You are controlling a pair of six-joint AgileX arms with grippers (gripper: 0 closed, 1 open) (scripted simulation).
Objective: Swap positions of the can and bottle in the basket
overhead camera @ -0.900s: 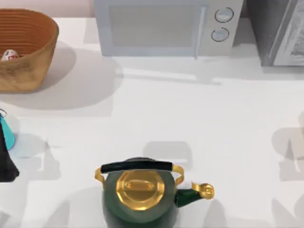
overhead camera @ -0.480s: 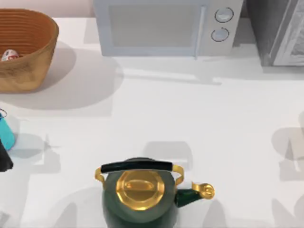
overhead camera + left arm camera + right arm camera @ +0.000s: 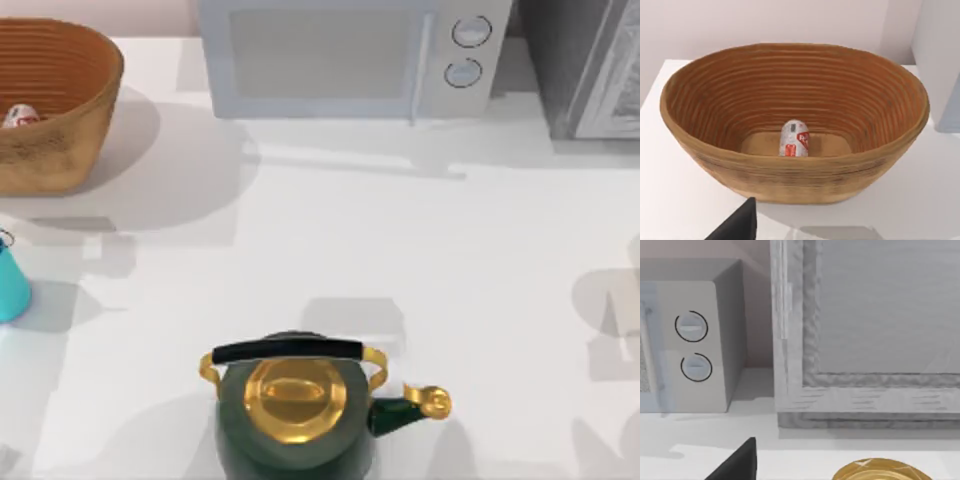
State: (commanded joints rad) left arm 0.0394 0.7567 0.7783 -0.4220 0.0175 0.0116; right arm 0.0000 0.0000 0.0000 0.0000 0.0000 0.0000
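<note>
1. Beside the basket (image 3: 55, 95), on its near side at the worktop's (image 3: 420, 260) left edge, the bottle (image 3: 10, 285) now stands alone; the dark shape of our left arm that covered it a moment ago has gone from the top view.
2. We read that as a release: the bottle sits upright on the worktop, outside the basket and apart from it, with only its shadow alongside.
3. Inside the basket, the can (image 3: 794, 138) lies on the floor near the middle, its red label facing up; it has not shifted over the last second.
4. Our left end effector looks down into the basket from its near side; one dark finger (image 3: 737, 225) shows at the frame edge, and we cannot tell whether the fingers are wide or narrow.
5. Our right end effector stays parked well off from the basket, to the right of the kettle (image 3: 295, 410), facing the grey cabinet; one dark finger (image 3: 737, 465) shows, so its opening is also unclear to us.
6. We judge the swap half done: the can must next come out and the bottle go in.
</note>
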